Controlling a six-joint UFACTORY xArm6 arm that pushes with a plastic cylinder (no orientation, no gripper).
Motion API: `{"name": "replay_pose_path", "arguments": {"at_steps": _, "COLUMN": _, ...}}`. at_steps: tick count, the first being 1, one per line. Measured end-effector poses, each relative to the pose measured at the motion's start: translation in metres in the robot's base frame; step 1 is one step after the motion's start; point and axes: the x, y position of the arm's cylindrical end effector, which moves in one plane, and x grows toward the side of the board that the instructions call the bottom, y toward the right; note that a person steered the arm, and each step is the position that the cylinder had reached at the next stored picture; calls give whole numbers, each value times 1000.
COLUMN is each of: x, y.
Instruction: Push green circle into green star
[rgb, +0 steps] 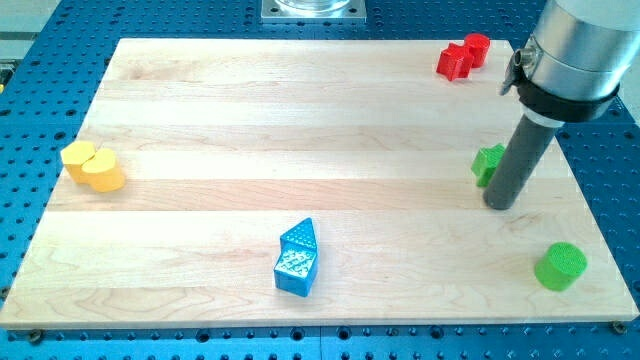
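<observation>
The green circle (560, 266) stands near the view's bottom right corner of the wooden board (250, 130). The green star (488, 163) lies at the view's right, partly hidden behind my rod. My tip (500, 204) rests on the board just below and right of the green star, touching or nearly touching it. The tip is up and to the left of the green circle, well apart from it.
A red star (453, 62) and a red circle (477, 48) sit together at the view's top right. Two yellow blocks (92, 166) sit together at the left edge. A blue triangle (299, 236) and a blue cube (295, 270) sit at the bottom middle.
</observation>
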Motion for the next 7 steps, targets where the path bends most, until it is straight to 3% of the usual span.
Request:
{"name": "replay_pose_path", "arguments": {"at_steps": 2, "x": -12, "y": 23}}
{"name": "replay_pose_path", "arguments": {"at_steps": 3, "x": -43, "y": 29}}
{"name": "replay_pose_path", "arguments": {"at_steps": 4, "x": -29, "y": 58}}
{"name": "replay_pose_path", "arguments": {"at_steps": 5, "x": 58, "y": 110}}
{"name": "replay_pose_path", "arguments": {"at_steps": 6, "x": 115, "y": 122}}
{"name": "replay_pose_path", "arguments": {"at_steps": 7, "x": 116, "y": 74}}
